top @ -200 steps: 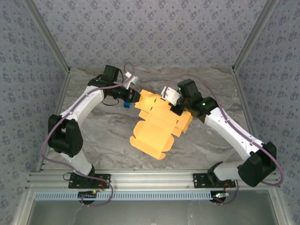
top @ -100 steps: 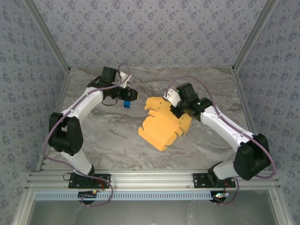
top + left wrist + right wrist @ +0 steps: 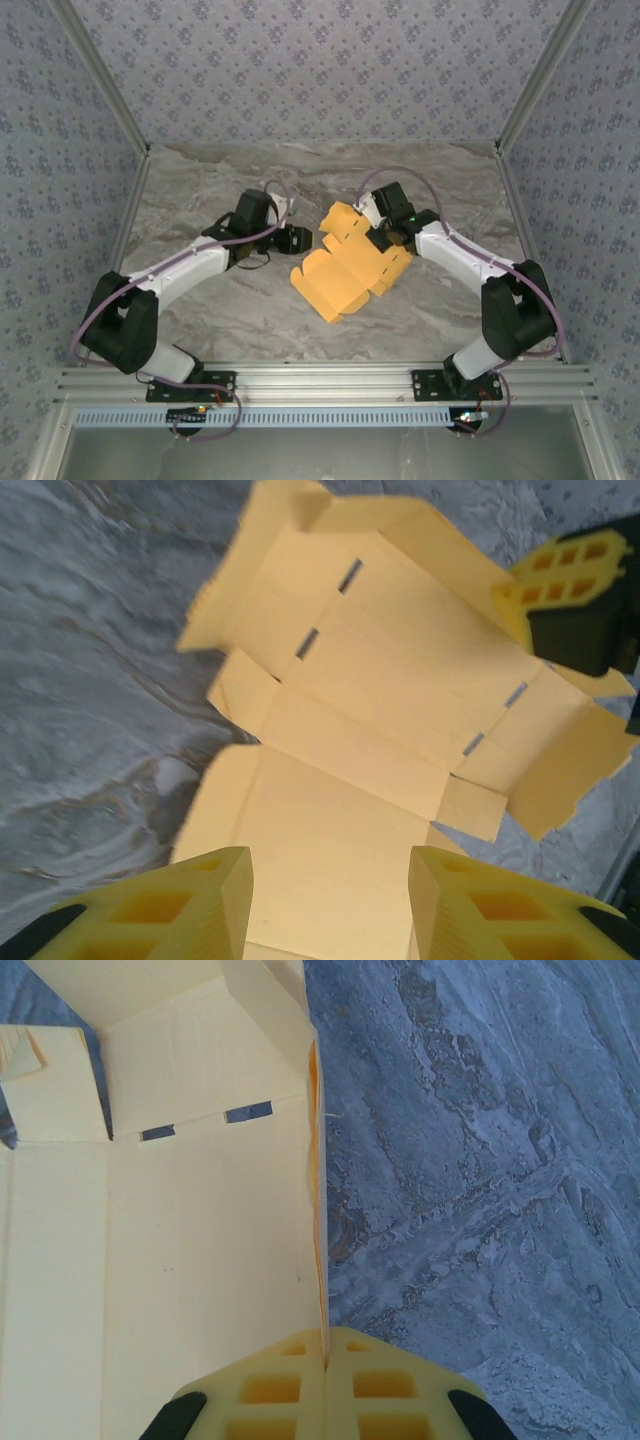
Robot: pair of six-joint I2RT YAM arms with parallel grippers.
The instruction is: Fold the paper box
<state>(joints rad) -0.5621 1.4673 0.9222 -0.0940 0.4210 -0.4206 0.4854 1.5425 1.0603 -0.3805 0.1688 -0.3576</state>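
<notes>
On table [image 3: 200,200], paper box [image 3: 345,270] partly folded; right jaws clench its edge, left jaws released

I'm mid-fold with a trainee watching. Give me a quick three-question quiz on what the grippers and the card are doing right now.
1. True or false: the right gripper is shut on an edge of the paper box.
2. The left gripper has its jaws: A) shut empty, B) open, C) clamped on the box.
3. How many slots in the box can you count in the left wrist view?
Key: 1 true; 2 B; 3 four.
</notes>
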